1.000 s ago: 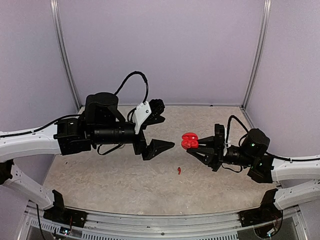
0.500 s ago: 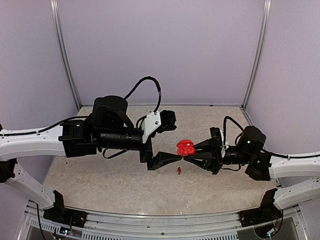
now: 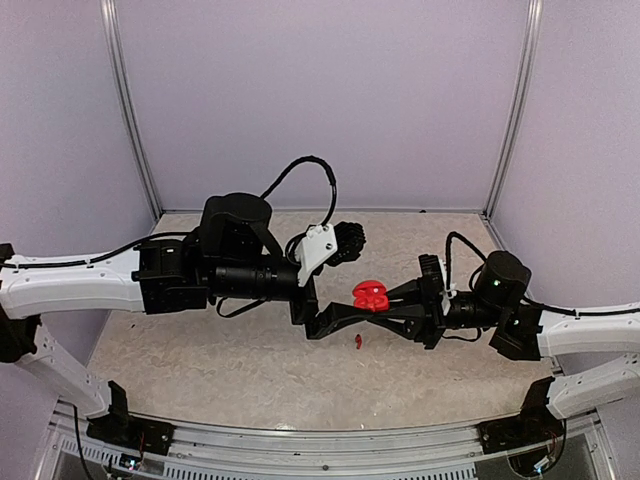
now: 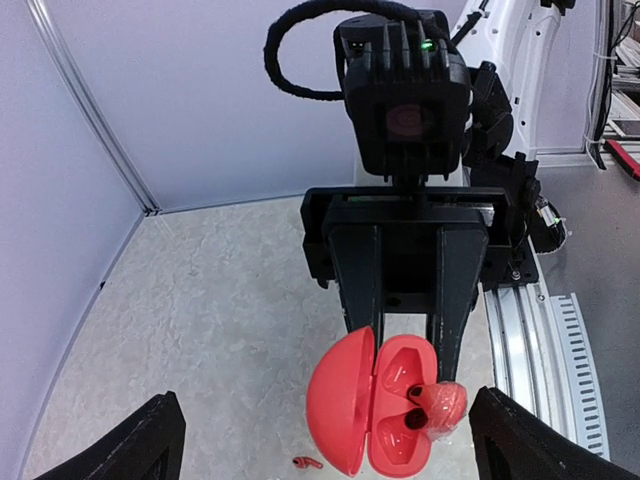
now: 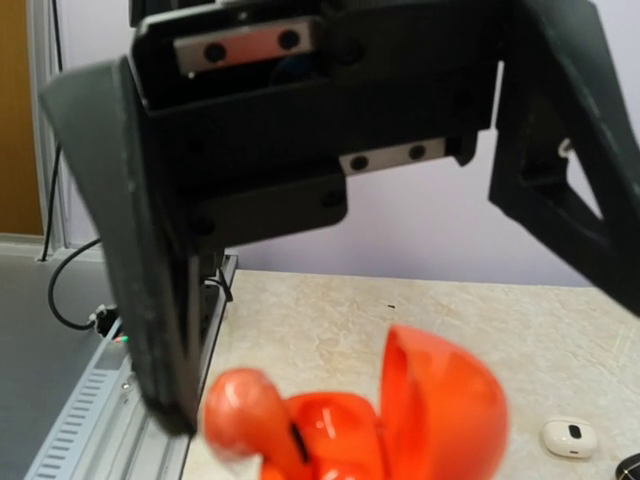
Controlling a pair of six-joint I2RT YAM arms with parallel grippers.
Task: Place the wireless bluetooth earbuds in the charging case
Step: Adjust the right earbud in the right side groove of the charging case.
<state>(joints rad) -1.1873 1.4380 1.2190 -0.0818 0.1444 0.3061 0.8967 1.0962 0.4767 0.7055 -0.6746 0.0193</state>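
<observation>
Black and spread to its full width, the left claw (image 3: 355, 278) is held above the pale, marbled surface (image 3: 200, 360) with nothing gripped. One of its fingers (image 3: 345, 240) is seen on the far side and the other on the near side. In the left wrist view these two fingers sit at the bottom corners, with the gap between them turned toward the right claw.

Just ahead of that gap, about level with the fingertips, a red charging case (image 3: 370, 296) is held off the surface. Whether the near finger touches it cannot be told. The case is open: its domed lid (image 4: 335, 415) is swung out to one side and the two wells of its body (image 4: 400, 390) are exposed. A red earbud (image 4: 440, 408) is seen at one well, on the side away from the lid, seated only partly and with its rounded end standing proud. The other well is unfilled.

Below the case, under the tips of both claws, a loose red earbud (image 3: 357, 341) is lying on the surface, apart from everything else.

To the right, the right claw (image 3: 388, 305) is closed on the case, the body pinched between its two fingers (image 4: 455, 290). The case is presented toward the left claw's open jaws.

In the right wrist view, a small white rounded item (image 5: 568, 435) is seen on the surface beyond the lid, too blurred to be named.
</observation>
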